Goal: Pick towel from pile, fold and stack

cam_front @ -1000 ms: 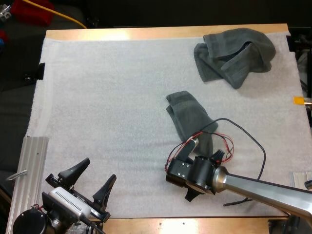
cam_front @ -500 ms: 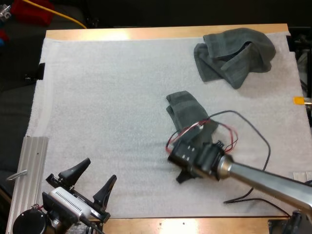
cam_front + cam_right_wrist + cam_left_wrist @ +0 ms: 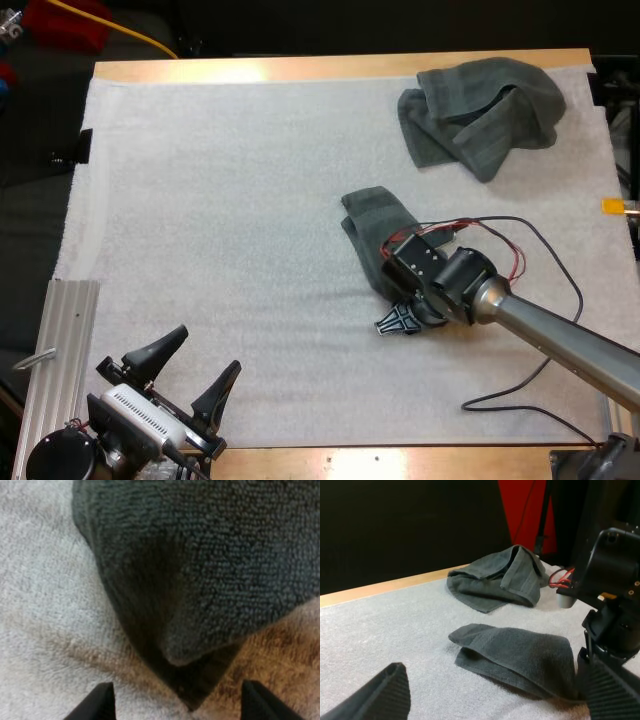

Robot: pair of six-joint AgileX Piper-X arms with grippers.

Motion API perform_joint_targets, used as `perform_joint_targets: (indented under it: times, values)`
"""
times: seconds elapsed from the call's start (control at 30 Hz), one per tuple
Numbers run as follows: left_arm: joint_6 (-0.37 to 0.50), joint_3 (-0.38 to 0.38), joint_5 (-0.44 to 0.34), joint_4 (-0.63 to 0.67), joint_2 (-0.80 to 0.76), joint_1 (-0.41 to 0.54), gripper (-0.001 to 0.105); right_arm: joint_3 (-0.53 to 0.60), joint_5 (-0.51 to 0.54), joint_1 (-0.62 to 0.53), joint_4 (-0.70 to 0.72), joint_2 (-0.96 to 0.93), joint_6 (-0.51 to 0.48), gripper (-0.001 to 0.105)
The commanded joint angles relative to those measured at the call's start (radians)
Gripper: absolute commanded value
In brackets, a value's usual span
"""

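right gripper [image 3: 400, 322]: fingers spread wide, nothing in them, parked right at the flat towel's [image 3: 382, 233] near corner, which pokes in between the tips
left gripper [image 3: 188, 373]: wide open too, empty, well off to that towel's near left
open room: loads of bare mat [image 3: 220, 200] left of the flat towel
crumpled towel [image 3: 480, 112]: beyond the flat towel, off to its right, well apart

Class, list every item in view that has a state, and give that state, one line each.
Crumpled dark grey-green cloth towel: heaped, at the far right.
Central dark grey-green cloth towel: folded over, lying flat, ungripped.
Left tool: open.
Right tool: open, at the central towel's near corner.
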Motion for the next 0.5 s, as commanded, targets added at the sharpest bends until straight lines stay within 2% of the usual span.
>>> perform_joint_targets:
  times: [0.0,0.13,0.3,0.47]
  values:
    - [-0.016,-0.002,0.006,-0.014,-0.132,-0.005,0.07,0.028,-0.029,-0.015,0.01,-0.008,0.005,0.052]
    - [-0.016,-0.002,0.006,-0.014,-0.132,-0.005,0.07,0.105,-0.119,-0.027,-0.02,-0.008,-0.003,0.052]
    - [-0.016,-0.002,0.006,-0.014,-0.132,-0.005,0.07,0.184,-0.109,-0.027,-0.136,-0.008,0.002,0.052]
    - [-0.016,-0.002,0.006,-0.014,-0.132,-0.005,0.07,0.19,-0.086,-0.027,-0.214,-0.008,0.004,0.052]
